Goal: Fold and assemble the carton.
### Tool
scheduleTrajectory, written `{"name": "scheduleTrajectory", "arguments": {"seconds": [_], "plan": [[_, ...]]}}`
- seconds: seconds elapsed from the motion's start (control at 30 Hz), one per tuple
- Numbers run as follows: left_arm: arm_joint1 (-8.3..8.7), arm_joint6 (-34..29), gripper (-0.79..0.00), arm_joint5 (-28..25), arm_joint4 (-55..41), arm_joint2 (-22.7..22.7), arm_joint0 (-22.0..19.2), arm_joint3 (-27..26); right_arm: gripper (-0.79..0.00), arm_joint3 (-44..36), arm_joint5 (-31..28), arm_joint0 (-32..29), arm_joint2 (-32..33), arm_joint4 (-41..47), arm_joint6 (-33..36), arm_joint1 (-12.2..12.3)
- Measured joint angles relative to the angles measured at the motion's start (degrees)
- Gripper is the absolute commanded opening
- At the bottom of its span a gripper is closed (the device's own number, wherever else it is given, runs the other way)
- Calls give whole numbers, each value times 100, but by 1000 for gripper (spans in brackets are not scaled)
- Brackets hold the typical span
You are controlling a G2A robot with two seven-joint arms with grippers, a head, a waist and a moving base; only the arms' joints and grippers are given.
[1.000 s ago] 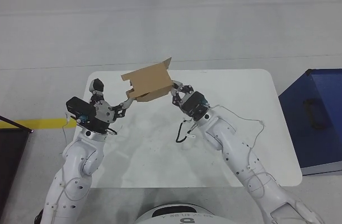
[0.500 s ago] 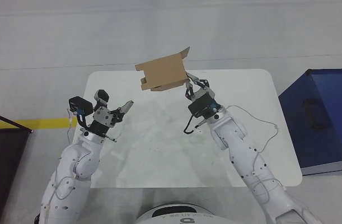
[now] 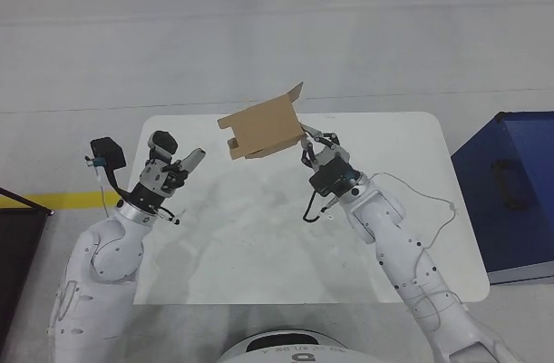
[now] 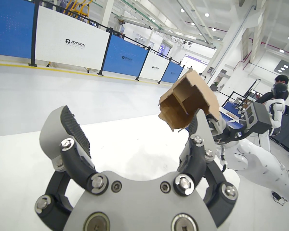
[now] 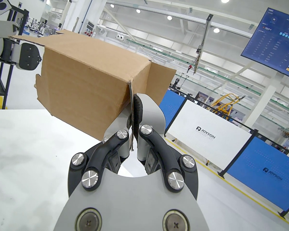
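Observation:
A brown cardboard carton hangs in the air above the far middle of the white table. My right gripper is shut on the carton's lower corner edge, the cardboard wall pinched between its fingers. The carton's open end with loose inner flaps faces my left arm. My left gripper is open, off to the carton's left with a clear gap between them; nothing lies between its fingers.
A dark blue bin stands on the floor past the table's right edge. A yellow floor line and a dark object lie to the left. Bare table surface spreads below both arms.
My left gripper stayed open and turned nearly in place. My right gripper lifted the carton up and rightward, then eased it down slightly.

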Motion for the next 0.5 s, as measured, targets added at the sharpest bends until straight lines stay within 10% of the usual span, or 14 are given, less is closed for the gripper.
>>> {"name": "scheduleTrajectory", "arguments": {"seconds": [0.5], "plan": [[-42, 169, 0, 357, 751, 413, -628, 44, -785, 328, -458, 159, -208, 456, 34, -46]]}}
